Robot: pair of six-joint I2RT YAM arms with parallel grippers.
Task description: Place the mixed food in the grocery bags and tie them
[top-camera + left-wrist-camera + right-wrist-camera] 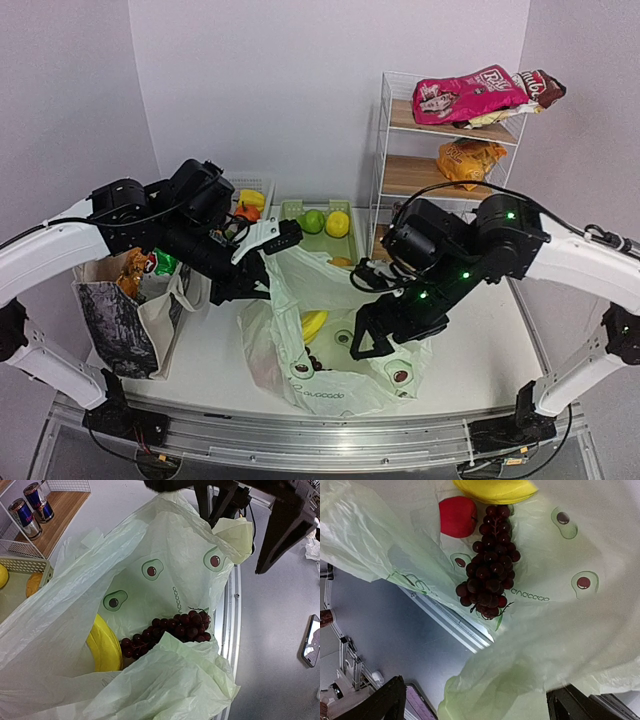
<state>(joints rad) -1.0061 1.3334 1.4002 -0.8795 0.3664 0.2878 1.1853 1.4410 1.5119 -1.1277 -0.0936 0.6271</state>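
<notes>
The bag [580,630] is pale green with avocado prints; grapes [490,565] dark red, banana [495,489] yellow, apple [457,516] red.

we see the pale-green plastic bag [555,645] filling most of the view. its film is printed with avocado halves and a mirrored word. inside it lies the bunch of dark grapes [490,560], stem toward the lower edge. the red apple [457,516] sits just beside the bunch at its upper left. the yellow banana [495,489] is cut off by the top edge and meets the top of the bunch. a crumpled fold of the bag lies across the bottom. the right gripper [479,690] stands over this fold, its dark fingers [385,702] in the two bottom corners, wide apart. at left we note the grey table [375,625] and a metal rail [470,639] along the bag's edge.
</notes>
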